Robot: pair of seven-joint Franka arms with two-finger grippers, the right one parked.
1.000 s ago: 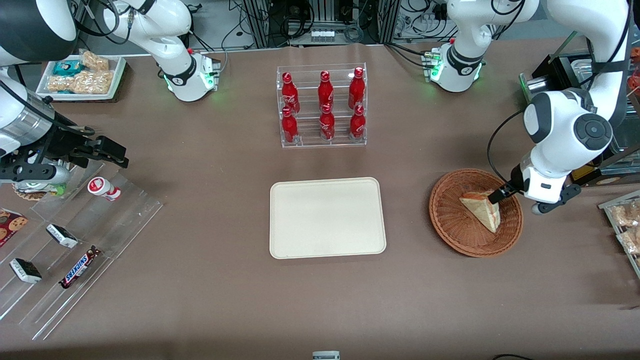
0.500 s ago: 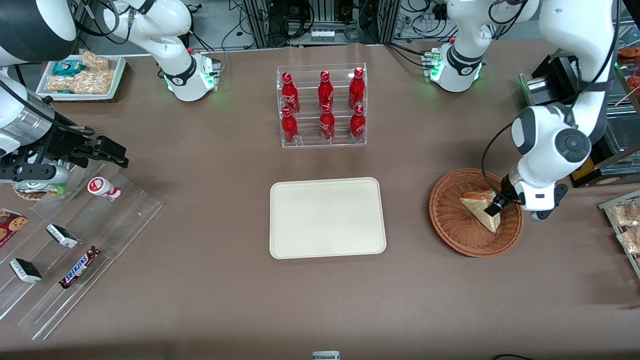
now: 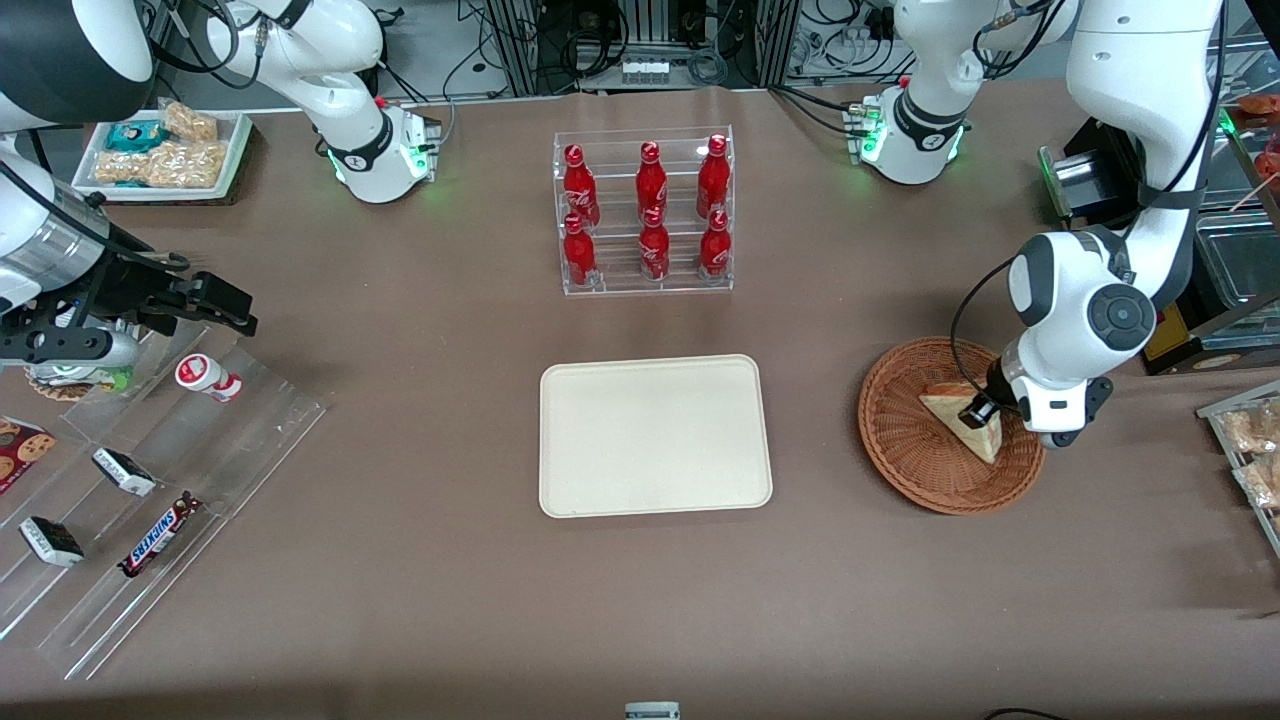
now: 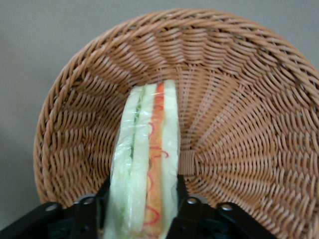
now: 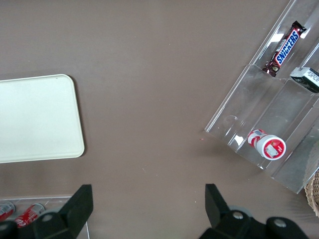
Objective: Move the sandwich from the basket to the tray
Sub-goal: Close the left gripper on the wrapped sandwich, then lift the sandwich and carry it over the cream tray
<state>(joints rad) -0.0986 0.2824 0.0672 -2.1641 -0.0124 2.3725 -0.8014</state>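
Gripper (image 4: 143, 209): down inside the basket (image 3: 905, 455), one finger (image 4: 88, 211) on each side of the sandwich (image 4: 147, 164); jaws set about the wedge's width, pads at its wrap; firm clamp cannot be confirmed.
Change: since a second ago the gripper has moved mainly down, already over the wedge then; sandwich has not shifted.
Sandwich: lies in the basket, standing on edge between the fingers, red and green layers showing.
Tray (image 3: 655, 436): well apart from the basket, toward the parked arm's end.
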